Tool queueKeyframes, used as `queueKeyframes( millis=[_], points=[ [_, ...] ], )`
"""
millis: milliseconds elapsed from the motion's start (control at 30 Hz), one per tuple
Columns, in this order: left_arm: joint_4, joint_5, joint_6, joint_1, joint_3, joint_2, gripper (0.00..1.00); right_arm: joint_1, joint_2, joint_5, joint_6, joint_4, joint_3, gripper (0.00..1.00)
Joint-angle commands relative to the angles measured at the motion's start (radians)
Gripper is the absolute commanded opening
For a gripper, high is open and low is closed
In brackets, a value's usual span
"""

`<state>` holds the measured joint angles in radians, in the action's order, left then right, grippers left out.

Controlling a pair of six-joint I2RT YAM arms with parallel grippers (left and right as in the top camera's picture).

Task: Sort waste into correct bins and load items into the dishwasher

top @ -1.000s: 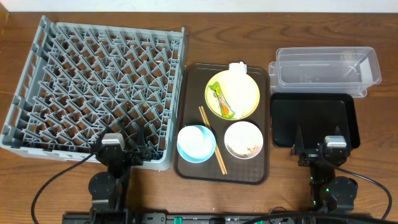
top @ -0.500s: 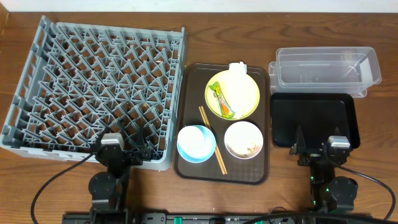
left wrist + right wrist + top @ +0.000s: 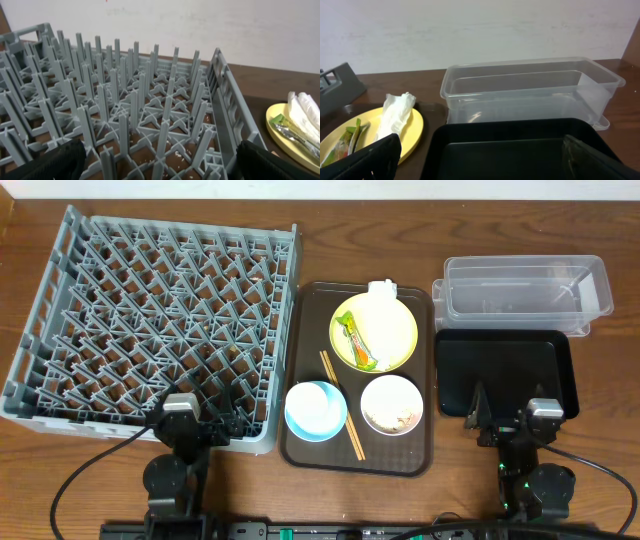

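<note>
The yellow plate (image 3: 390,330) sits at the back of the brown tray (image 3: 312,315). The green wrapper (image 3: 356,342) lies on it, and the white paper (image 3: 381,290) is at its far edge. In front are the blue bowl (image 3: 316,410) and the white bowl (image 3: 391,402) with crumbs (image 3: 402,420) inside. The chopsticks (image 3: 341,404) lie between the bowls. The clear tub (image 3: 525,308) and the black tray (image 3: 500,365) are on the right. The big grey rack (image 3: 150,310) is on the left. The left gripper (image 3: 160,165) is wide open by the rack's near corner. The right gripper (image 3: 482,162) is wide open by the black tray's near edge, holding nothing

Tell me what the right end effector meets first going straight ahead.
Probably the black tray, if it runs low enough; the right end effector points across it toward the clear tub behind.
</note>
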<state>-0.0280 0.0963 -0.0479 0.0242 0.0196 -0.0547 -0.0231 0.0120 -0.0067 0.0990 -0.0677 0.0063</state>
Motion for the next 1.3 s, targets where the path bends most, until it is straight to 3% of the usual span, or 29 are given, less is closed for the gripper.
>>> queueKeyframes(
  millis=[0,300,633,767,867,1267],
  points=[
    [-0.066,0.000,0.006,-0.003,0.020,-0.023,0.99,-0.002,-0.002,-0.024,0.013,-0.016,0.009,0.99],
    [-0.209,0.000,0.006,-0.003,0.225,-0.235,0.99,-0.002,0.171,-0.028,0.034,-0.042,0.159,0.99],
    [-0.443,0.000,0.006,-0.003,0.583,-0.587,0.99,-0.002,0.702,-0.083,0.034,-0.137,0.535,0.99],
    [-0.569,0.000,0.006,-0.003,0.693,-0.689,0.99,-0.002,0.901,-0.114,0.028,-0.282,0.706,0.99],
    [-0.621,0.000,0.006,-0.003,0.729,-0.728,0.99,-0.002,1.040,-0.113,-0.061,-0.411,0.841,0.99],
    [-0.657,0.000,0.006,-0.003,0.729,-0.728,0.99,0.003,1.108,-0.276,-0.019,-0.316,0.878,0.97]
  ],
)
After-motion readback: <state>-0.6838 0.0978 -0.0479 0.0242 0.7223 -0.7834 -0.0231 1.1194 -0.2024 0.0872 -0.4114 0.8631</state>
